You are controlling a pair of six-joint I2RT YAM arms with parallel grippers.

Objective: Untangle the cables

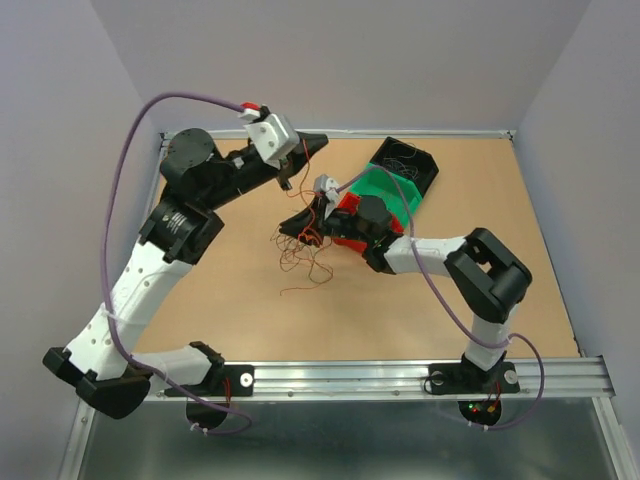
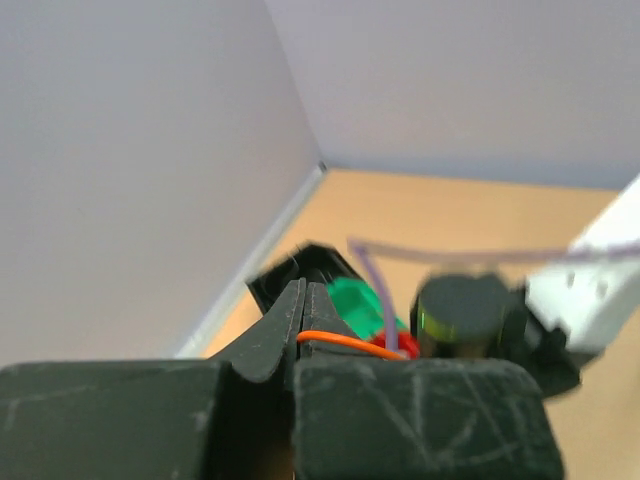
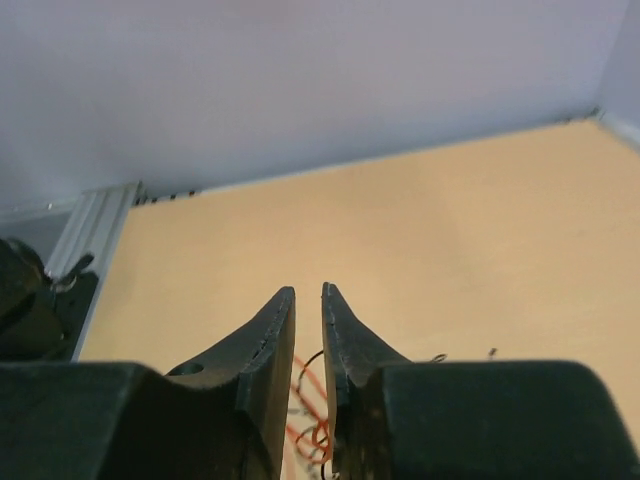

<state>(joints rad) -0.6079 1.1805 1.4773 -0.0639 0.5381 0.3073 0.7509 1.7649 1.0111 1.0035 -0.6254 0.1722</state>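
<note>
The cables [image 1: 305,255] hang as a loose tangle of thin orange-brown and dark curly wires above the tan table, left of centre. My right gripper [image 1: 288,228] is well above the table at the tangle's upper edge, pointing left. In the right wrist view its jaws [image 3: 308,292] stand a narrow gap apart, with orange and dark wires [image 3: 315,435] showing in the gap near the finger bases. My left gripper [image 1: 318,140] is raised at the back, pointing right. In the left wrist view it [image 2: 303,290] is shut on one thin orange wire [image 2: 345,340] that runs off to the right.
A black bin [image 1: 405,165], a green bin [image 1: 390,190] and a red one [image 1: 350,205] sit tilted together at the back centre, partly under my right arm. They also show blurred in the left wrist view: black [image 2: 300,265], green [image 2: 350,298], red [image 2: 400,345].
</note>
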